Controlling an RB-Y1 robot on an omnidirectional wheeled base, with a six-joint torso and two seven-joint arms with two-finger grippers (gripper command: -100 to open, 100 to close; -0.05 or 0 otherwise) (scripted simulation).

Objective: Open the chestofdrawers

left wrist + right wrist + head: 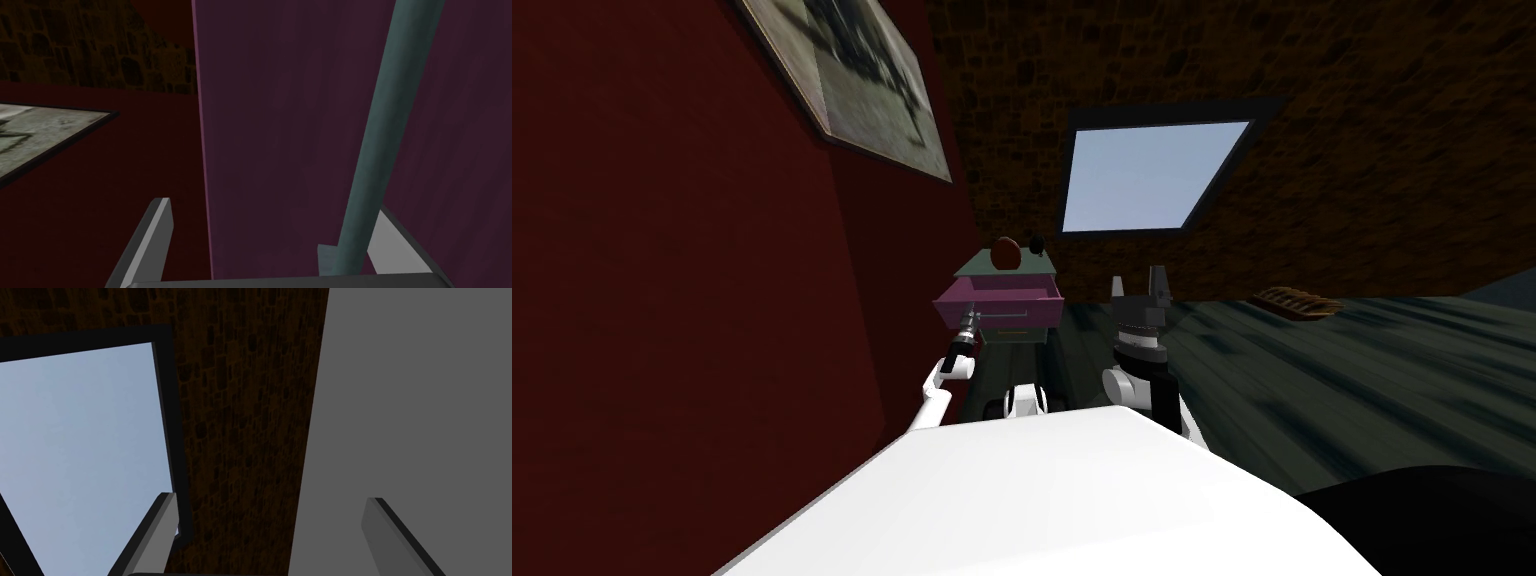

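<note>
One teal handle (385,125) on the purple drawer (280,125) stands within the widely spread left pincer (272,206)

No readable text, labels, numbers or signs appear anywhere.

Head camera: high, tilted steeply down and forward, rolled. The drawer (1012,303) sits small at mid-frame.
Left wrist camera: faces the drawer front at very close range, with the handle (380,150) close. Shares the drawer and picture (852,80) with the head view.
Right wrist camera: points at the window (1152,175), also shared with the head view.
</note>
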